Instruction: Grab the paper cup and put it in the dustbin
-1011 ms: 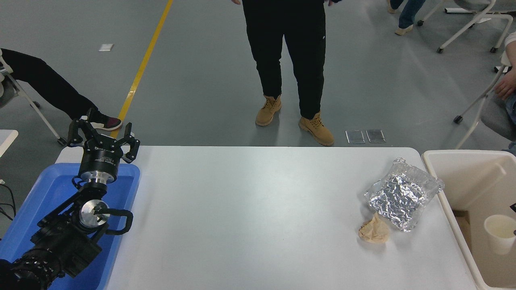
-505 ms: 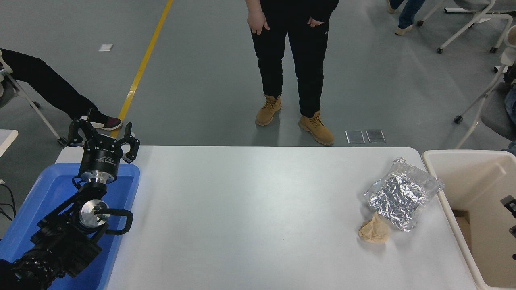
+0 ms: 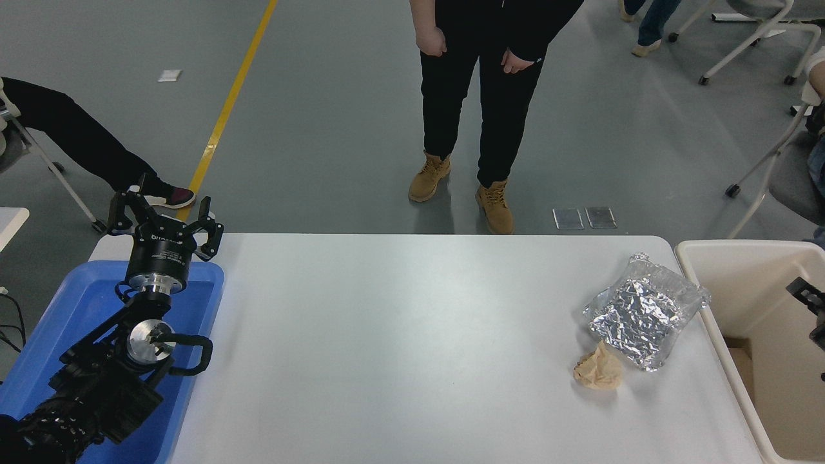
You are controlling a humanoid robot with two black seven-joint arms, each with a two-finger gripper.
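Paper cup nowhere visible; probably already inside dustbin (image 3: 715, 254). Right gripper (image 3: 813, 309) above bin, fingers' state indiscernible. Left gripper (image 3: 164, 216) parked, fingers spread.

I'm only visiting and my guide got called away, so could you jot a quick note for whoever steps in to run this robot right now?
Left gripper: open, holding nothing, parked over the blue tray.
Right gripper: only a sliver shows at the right edge, above the dustbin; open or shut cannot be told.
Paper cup: not visible on the white table or in the visible part of the bin.
Also on the table: a silver foil bag and a tan paper wad, touching each other.
Done: unconfirmed. Left: look into the bin for the cup.
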